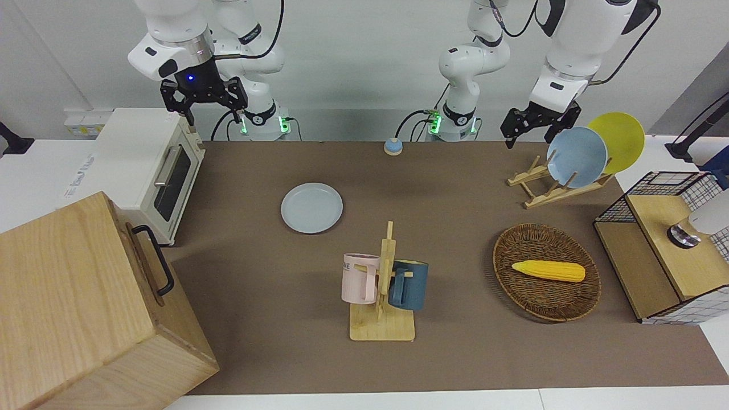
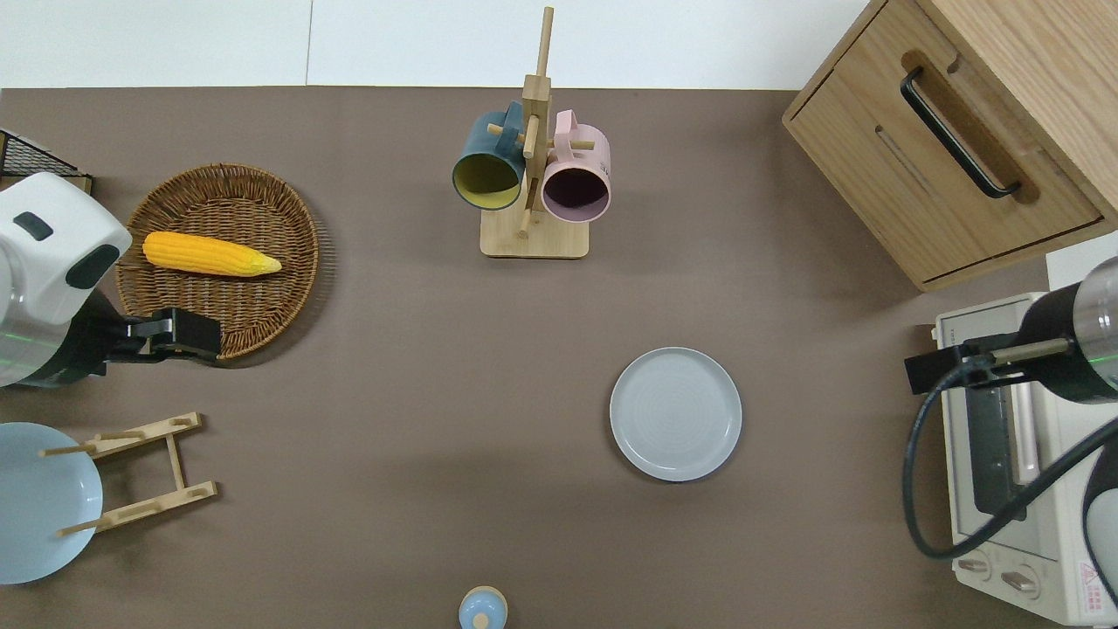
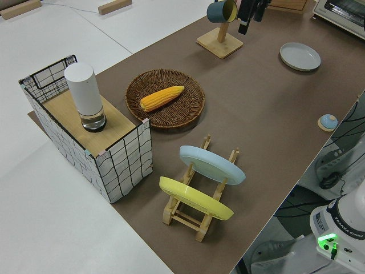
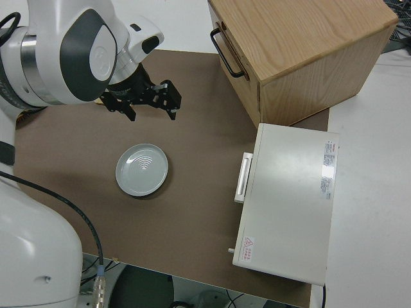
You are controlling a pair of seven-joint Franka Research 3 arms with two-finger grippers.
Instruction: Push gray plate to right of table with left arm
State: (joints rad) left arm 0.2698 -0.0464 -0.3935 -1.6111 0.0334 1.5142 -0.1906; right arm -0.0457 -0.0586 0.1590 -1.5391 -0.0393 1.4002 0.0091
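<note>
Gray plate [image 1: 312, 207] flat on the table [image 1: 455, 353], toward the right arm's end, nearer to the robots than the mug rack [image 1: 383, 296] and well apart from the toaster oven [image 1: 149, 171]. Nothing touches the plate. The left gripper [image 2: 179, 333] hangs high over the rim of the wicker basket [image 2: 262, 288] that holds a corn cob [image 2: 210, 253], far from the plate; its fingers appear spread and empty, though the distance makes this uncertain. The right arm is parked, its gripper [image 1: 204, 95] with fingers apart.

Judged step: either the push is over or not begun; the plate lies already toward the right arm's end. A further push would need the left gripper brought down beside the plate's edge facing the left arm.

Writing: the pink mug [image 1: 360, 278] bears letters, seemingly "ME"; the oven's labels are illegible.
</note>
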